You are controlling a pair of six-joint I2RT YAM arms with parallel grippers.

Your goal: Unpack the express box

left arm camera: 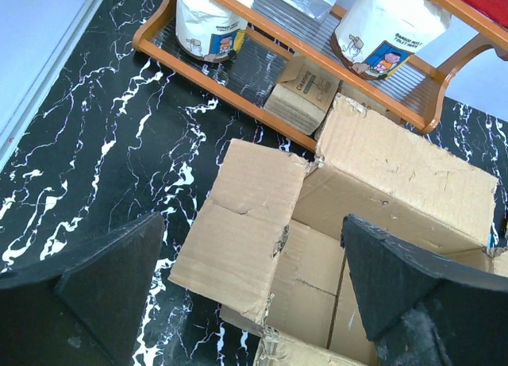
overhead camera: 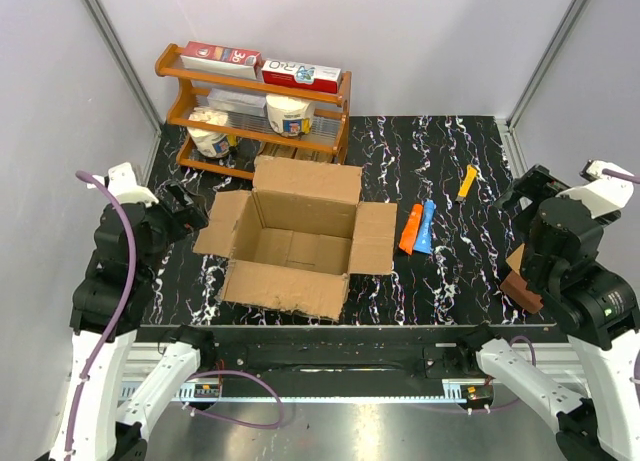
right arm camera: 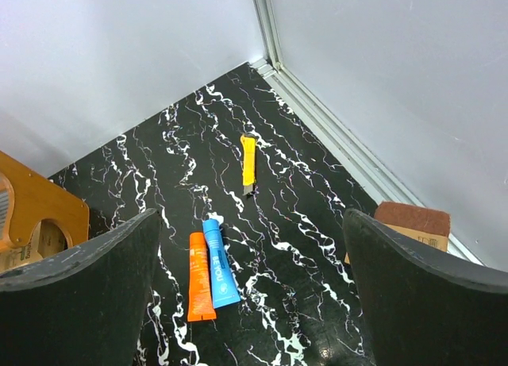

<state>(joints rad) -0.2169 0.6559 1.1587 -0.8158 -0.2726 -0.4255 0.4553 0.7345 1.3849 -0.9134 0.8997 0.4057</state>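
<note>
The express box [overhead camera: 295, 243] is a large brown carton in the middle of the table, all four flaps folded out and its inside bare as far as I see. My left gripper [overhead camera: 188, 213] hangs open just left of it. In the left wrist view that gripper [left arm camera: 254, 283] is above the box's left flap [left arm camera: 242, 215], nothing between its fingers. My right gripper [overhead camera: 522, 195] is open at the right side, well away from the box. In its own view the right gripper [right arm camera: 254, 298] looks down on an orange tube, a blue tube and a yellow utility knife on the table.
An orange tube [right arm camera: 199, 276] and a blue tube [right arm camera: 218, 261] lie side by side right of the box, a yellow utility knife [right arm camera: 249, 163] beyond them. A brown block [right arm camera: 413, 221] sits at the right edge. A wooden rack [overhead camera: 255, 106] with boxes and white bags stands behind the box.
</note>
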